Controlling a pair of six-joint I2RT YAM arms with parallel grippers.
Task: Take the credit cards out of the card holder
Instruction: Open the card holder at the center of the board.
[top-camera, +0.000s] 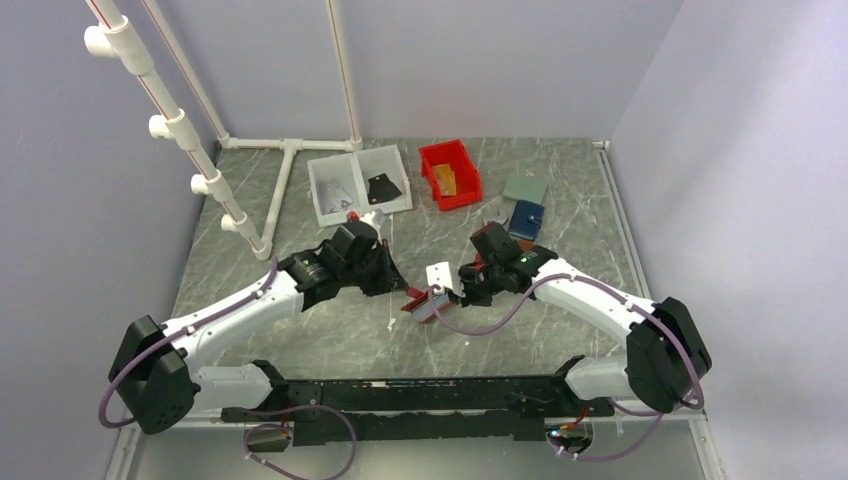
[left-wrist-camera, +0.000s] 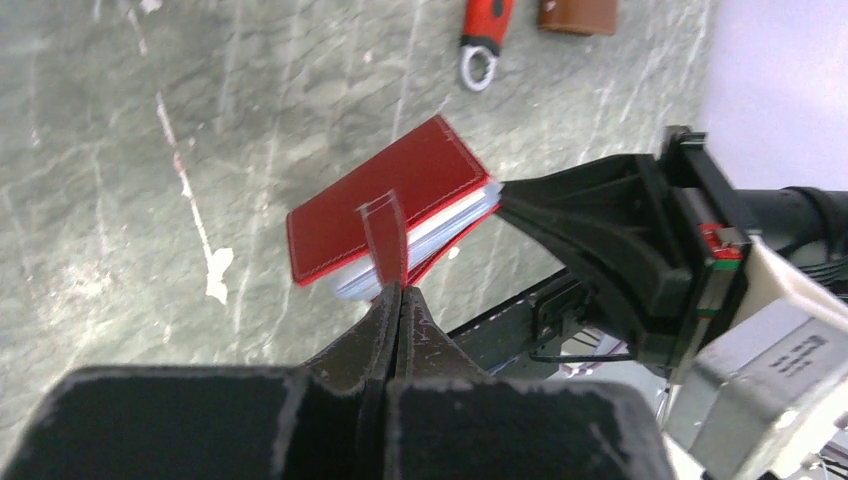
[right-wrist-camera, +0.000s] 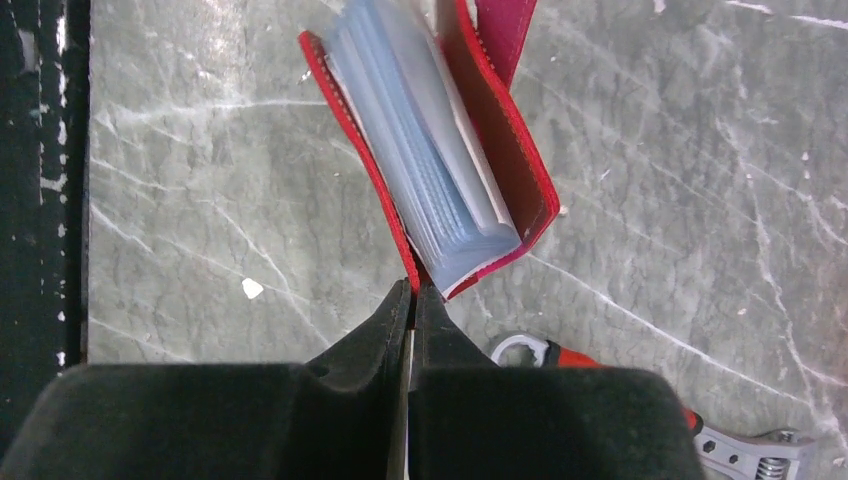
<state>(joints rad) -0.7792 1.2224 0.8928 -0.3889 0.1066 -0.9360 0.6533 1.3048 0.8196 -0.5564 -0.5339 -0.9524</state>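
The red card holder (top-camera: 421, 305) is held just above the table between both grippers. In the left wrist view the card holder (left-wrist-camera: 370, 195) shows its red outside, with its strap tab (left-wrist-camera: 385, 235) pinched in my shut left gripper (left-wrist-camera: 393, 292). In the right wrist view the holder (right-wrist-camera: 505, 160) is spread partly open, showing a stack of pale blue-grey pockets (right-wrist-camera: 420, 140). My right gripper (right-wrist-camera: 412, 290) is shut on the edge of the holder's red cover. No separate credit card shows; any cards are hidden inside the pockets. From above, the left gripper (top-camera: 398, 288) and the right gripper (top-camera: 450, 296) face each other.
A red-handled wrench (right-wrist-camera: 640, 385) lies near the holder, with a brown wallet (left-wrist-camera: 578, 14) close by. At the back are a white two-part tray (top-camera: 358, 182), a red bin (top-camera: 449, 172) with a tan-orange item, a blue wallet (top-camera: 526, 216) and a grey-green square (top-camera: 525, 187). A PVC frame stands back left.
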